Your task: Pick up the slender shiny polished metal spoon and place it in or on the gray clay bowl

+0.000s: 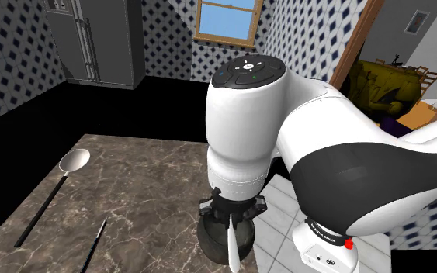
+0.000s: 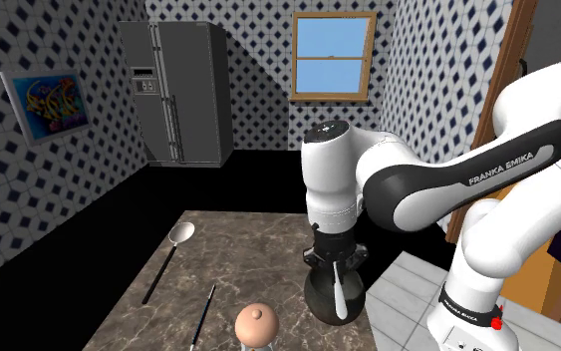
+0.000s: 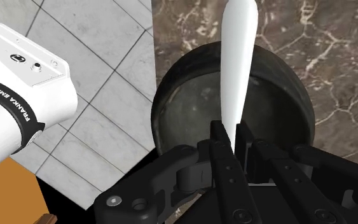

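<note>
Tool (image 3: 236,132) clasps white spoon (image 3: 238,57), apparently over dark bowl (image 3: 171,102).

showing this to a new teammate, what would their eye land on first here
The big white Franka arm looms in the shoulder view's middle, its black fingers clasping a white spoon that points down over a dark round bowl at the marble table edge. Toward the shoulder view's left, a long black-handled spoon lies on the table.
</note>
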{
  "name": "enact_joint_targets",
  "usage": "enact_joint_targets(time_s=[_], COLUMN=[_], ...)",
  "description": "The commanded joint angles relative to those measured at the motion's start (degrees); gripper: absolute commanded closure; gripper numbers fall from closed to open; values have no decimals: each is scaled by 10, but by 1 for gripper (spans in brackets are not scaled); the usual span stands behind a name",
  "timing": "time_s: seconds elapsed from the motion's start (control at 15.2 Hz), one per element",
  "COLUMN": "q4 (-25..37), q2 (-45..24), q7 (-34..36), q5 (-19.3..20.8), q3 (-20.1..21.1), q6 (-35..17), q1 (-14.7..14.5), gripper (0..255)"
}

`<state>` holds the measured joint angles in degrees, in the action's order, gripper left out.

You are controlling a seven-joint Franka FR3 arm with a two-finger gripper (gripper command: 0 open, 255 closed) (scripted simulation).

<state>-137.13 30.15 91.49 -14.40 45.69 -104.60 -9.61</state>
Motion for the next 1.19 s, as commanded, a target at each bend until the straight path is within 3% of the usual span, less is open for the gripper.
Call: enact_joint_targets(time_s=[0.0,0.07,0.4,0.66,1.12], q4=[0,0,0,71,71], q2=[0,0,0,1,1], q7=[0,0,0,3,3], q5=[0,0,0,11,11], q3=[0,0,0,-13,-13], q6=[0,0,0,72,72], q1=[0,0,0,4,4], gripper=[255,0,0,0,0])
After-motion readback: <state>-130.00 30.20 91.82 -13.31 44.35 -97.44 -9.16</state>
